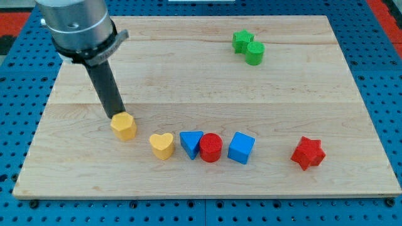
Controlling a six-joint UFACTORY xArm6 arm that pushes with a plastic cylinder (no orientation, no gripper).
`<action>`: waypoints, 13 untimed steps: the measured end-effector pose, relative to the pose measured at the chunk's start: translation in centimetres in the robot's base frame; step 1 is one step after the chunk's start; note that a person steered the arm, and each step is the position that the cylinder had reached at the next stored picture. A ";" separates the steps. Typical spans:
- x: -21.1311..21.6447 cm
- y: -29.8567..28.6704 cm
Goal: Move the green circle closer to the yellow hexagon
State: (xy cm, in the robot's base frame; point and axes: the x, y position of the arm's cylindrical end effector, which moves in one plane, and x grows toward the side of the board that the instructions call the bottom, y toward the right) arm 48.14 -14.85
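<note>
board (188,81): showing pale wood with faint grain lines
desk (383,44): showing blue, dotted with rows of dark holes
rod (105,91): showing dark, almost black
circle (255,54): showing green
star (242,41): showing green
hexagon (124,126): showing yellow
heart (162,145): showing yellow
triangle (190,143): showing blue
cylinder (211,148): showing red
cube (241,148): showing blue
second star (308,153): showing red
</note>
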 end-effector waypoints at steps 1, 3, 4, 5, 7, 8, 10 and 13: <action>3.4 0.5; -2.3 7.4; -2.7 21.1; -8.4 30.1; -17.4 28.5; -15.1 20.5; -9.3 5.1; -2.8 1.5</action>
State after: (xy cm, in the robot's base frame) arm 45.31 -13.31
